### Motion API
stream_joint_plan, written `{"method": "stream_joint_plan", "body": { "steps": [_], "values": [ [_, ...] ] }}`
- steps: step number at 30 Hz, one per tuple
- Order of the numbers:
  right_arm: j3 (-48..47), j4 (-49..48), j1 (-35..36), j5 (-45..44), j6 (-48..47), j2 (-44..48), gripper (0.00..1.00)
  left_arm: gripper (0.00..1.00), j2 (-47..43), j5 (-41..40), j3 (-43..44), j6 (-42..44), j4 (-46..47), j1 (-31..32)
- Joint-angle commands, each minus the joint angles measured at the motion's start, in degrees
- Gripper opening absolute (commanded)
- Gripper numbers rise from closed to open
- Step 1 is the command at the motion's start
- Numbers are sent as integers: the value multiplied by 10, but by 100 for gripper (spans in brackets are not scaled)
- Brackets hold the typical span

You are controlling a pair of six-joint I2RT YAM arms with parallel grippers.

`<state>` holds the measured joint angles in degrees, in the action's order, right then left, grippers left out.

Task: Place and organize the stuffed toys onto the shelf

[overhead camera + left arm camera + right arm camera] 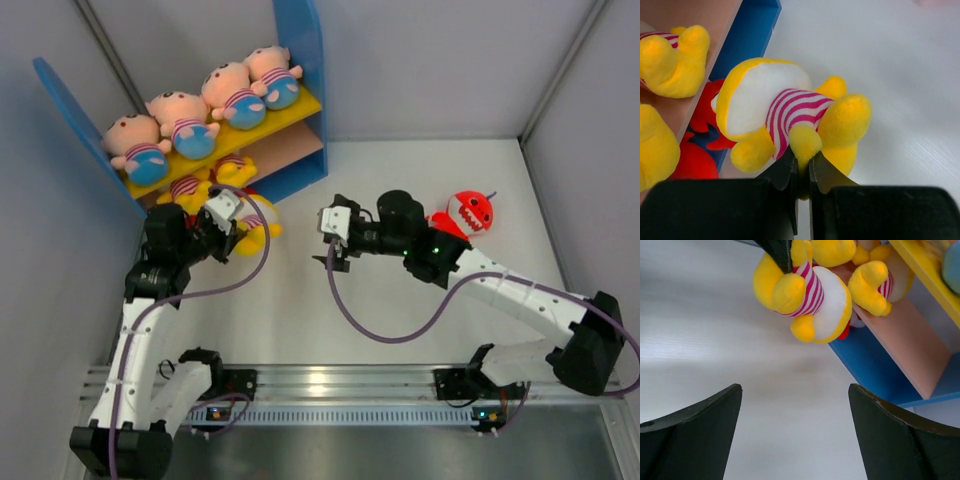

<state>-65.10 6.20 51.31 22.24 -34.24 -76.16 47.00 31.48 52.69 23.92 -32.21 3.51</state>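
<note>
The shelf (300,100) stands at the back left, with blue side panels. Several pink-faced dolls (185,118) lie in a row on its yellow upper board. Yellow striped creatures (190,188) lie on the tan-pink lower board (920,350). My left gripper (802,160) is shut on a limb of a yellow striped creature (785,115) and holds it just in front of the shelf's lower tier (255,228). A red monster (470,212) lies on the table behind my right arm. My right gripper (335,258) is open and empty, right of the held toy.
Another red toy (695,150) shows at the foot of the shelf beside the blue panel (747,37). Grey walls close in the table at the back and on both sides. Purple cables loop from both arms over the table's middle.
</note>
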Motion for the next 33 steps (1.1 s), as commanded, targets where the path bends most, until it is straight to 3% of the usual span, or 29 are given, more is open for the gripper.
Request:
{"method": "stream_joint_plan", "body": {
  "steps": [1, 6, 10, 16, 22, 25, 28, 30, 33],
  "values": [
    [52, -93, -20, -18, 46, 75, 88, 0, 21, -27, 29, -53, 106, 1],
    [133, -154, -58, -86, 100, 148, 88, 0, 81, -44, 59, -84, 137, 11],
    [155, -145, -91, -134, 122, 174, 88, 0, 117, -93, 80, -70, 159, 39],
    [187, -146, -108, -138, 116, 199, 88, 0, 168, -141, 99, -62, 209, 83],
    [193, -133, -118, -148, 114, 211, 88, 0, 208, -142, 158, -71, 188, 109],
    [199, -132, -123, -139, 100, 219, 88, 0, 189, -140, 139, -63, 180, 109],
    [191, -125, -130, -131, 97, 218, 88, 0, 179, -77, 130, -83, 178, 109],
    [188, -122, -131, -126, 99, 217, 88, 0, 187, -52, 159, -92, 182, 114],
    [197, -130, -131, -119, 102, 218, 88, 0, 222, -77, 204, -80, 226, 152]
  ]
}}
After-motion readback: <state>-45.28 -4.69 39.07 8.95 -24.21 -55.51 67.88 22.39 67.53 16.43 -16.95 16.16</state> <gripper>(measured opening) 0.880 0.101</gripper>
